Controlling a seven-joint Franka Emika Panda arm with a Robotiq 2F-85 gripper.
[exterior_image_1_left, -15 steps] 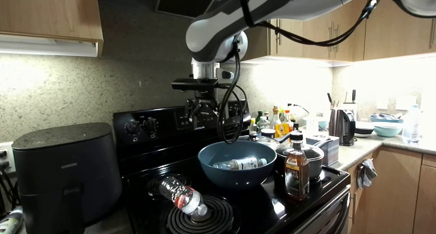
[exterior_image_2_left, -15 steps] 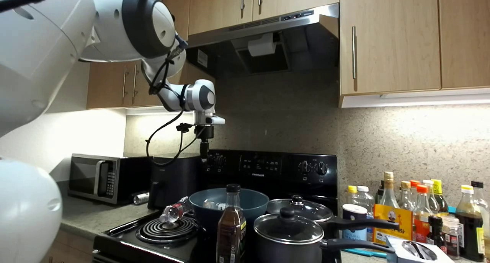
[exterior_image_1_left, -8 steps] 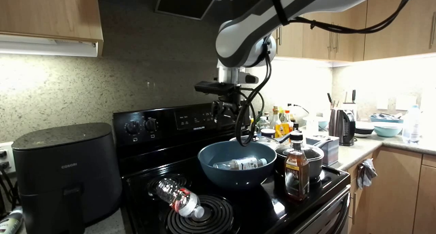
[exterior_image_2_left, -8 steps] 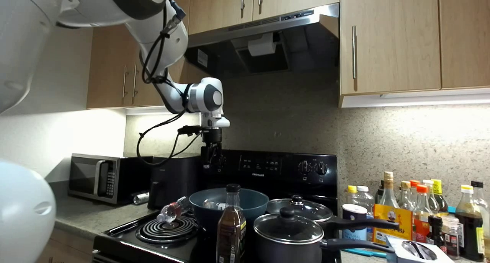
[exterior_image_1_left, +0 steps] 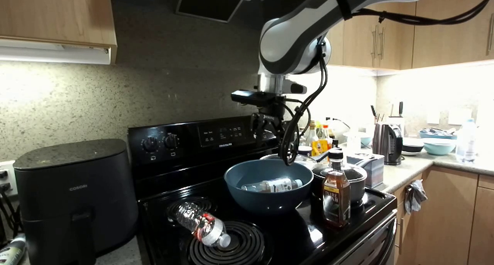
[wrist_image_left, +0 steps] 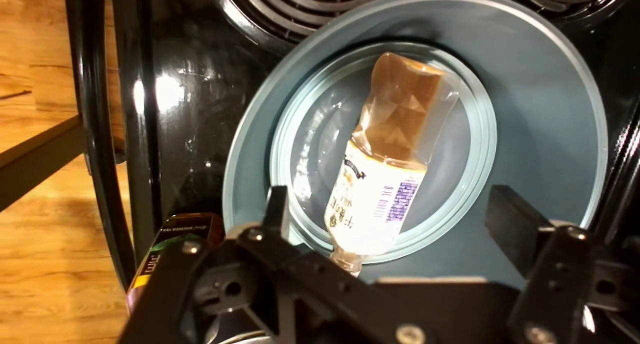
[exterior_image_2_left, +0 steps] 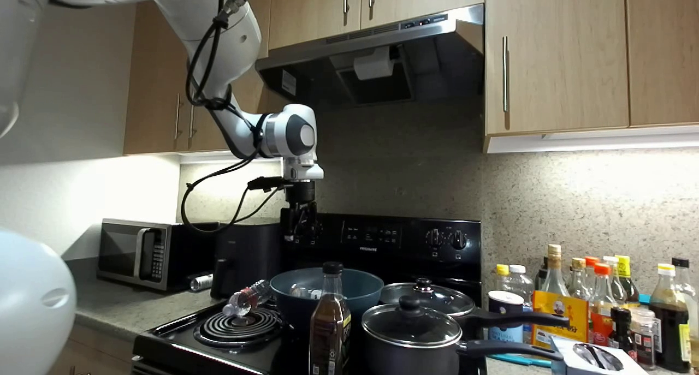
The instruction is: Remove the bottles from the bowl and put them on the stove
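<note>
Black two-jaw gripper (wrist_image_left: 394,219): points straight down, jaws standing wide apart, above and apart from the large round deep blue bowl (exterior_image_1_left: 266,205).
Clear plastic bottle with tan contents and a white label (wrist_image_left: 385,168): on its side inside the bowl; in the wrist view its neck end shows between the jaws.
The bowl: upright on the glossy black electric stove (exterior_image_1_left: 289,234), just beside the black spiral burner coils (exterior_image_1_left: 247,249); its underside is hidden.
Clear plastic bottle with a red label (exterior_image_1_left: 202,223): on its side on the stove, cap end over the front coil, base toward the back one.
Amber-brown bottle with a black cap (exterior_image_1_left: 336,199): upright on the stove, near the bowl.
Two dark pans with glass lids and black handles (exterior_image_2_left: 412,358): on the stove, across the bowl from the red-labelled bottle.
Matte dark grey air fryer (exterior_image_1_left: 77,199): just beside the stove.
</note>
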